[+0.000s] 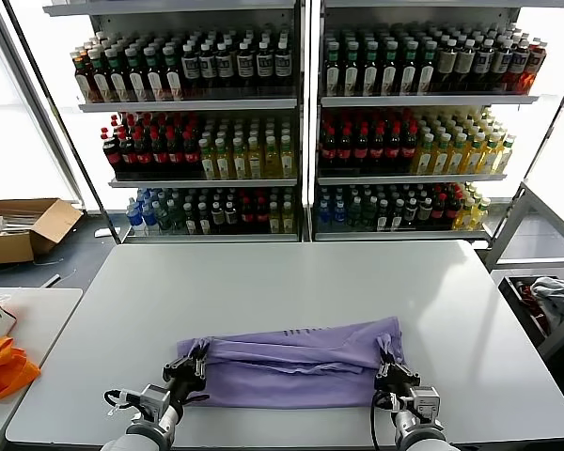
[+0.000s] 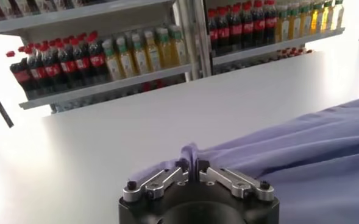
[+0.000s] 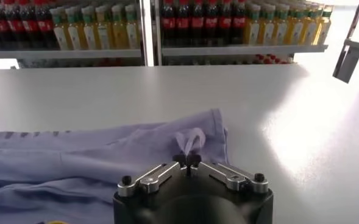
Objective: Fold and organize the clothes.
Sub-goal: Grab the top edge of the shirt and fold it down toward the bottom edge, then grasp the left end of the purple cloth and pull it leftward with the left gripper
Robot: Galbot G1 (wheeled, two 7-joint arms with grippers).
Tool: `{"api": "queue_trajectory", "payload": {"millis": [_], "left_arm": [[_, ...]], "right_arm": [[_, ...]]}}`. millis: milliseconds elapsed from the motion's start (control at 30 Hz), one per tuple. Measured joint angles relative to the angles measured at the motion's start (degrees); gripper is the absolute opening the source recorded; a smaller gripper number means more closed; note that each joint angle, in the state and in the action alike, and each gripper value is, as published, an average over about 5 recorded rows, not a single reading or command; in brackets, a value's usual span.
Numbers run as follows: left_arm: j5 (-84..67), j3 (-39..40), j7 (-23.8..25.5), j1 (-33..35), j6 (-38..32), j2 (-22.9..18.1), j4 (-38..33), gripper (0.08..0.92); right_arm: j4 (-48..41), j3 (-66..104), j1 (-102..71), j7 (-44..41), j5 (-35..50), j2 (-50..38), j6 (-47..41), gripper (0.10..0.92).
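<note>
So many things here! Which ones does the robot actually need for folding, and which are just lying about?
Part of the job:
lavender T-shirt, partly folded on the white table
left gripper, pinching its left edge
right gripper, pinching its right edge

Just lying about:
drink shelves
cardboard box
orange bag

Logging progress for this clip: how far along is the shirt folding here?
Done: the lavender T-shirt lies on the white table doubled into a wide band, a strip of print showing at its far edge. In hand: the left tool pinches one end of the band, the right tool the other. Left: the band is still long and rumpled, so further folds and tidying remain.
</note>
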Motion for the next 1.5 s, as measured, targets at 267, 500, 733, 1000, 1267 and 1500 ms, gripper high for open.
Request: {"api": "queue_trajectory", "payload": {"millis": [267, 500, 733, 1000, 1267, 1500], "left_arm": [[1.2, -0.3, -0.3, 1.0, 0.4, -0.5, -0.8, 0.442], [2.6, -1.3, -1.4, 1.6, 1.3, -1.1, -2.6, 0.641], [1.8, -2.8, -3.2, 1.7, 2.5, -2.7, -3.1, 0.809], [-1.6, -3.4, -5.0, 1.8, 3.9, -5.1, -2.4, 0.823], [-4.9, -4.1, -5.9, 2.0, 4.9, -7.1, -1.9, 0.822], [-7.4, -4.6, -6.1, 2.6, 5.6, -7.7, -1.7, 0.817]], "right_arm": [[0.5, -0.2, -0.8, 0.0, -0.6, 0.4, 0.6, 0.365], [3.1, 1.4, -1.3, 0.3, -0.2, -0.1, 0.7, 0.564], [6.7, 4.2, -0.2, 0.6, 1.4, -1.2, 0.3, 0.754], [7.7, 6.6, 1.3, 0.8, 3.1, -2.9, 0.1, 0.822], [7.7, 6.2, 1.3, 0.9, 3.2, -3.0, 0.6, 0.823], [7.8, 6.0, 1.8, 0.8, 3.3, -3.4, 0.7, 0.823]]}}
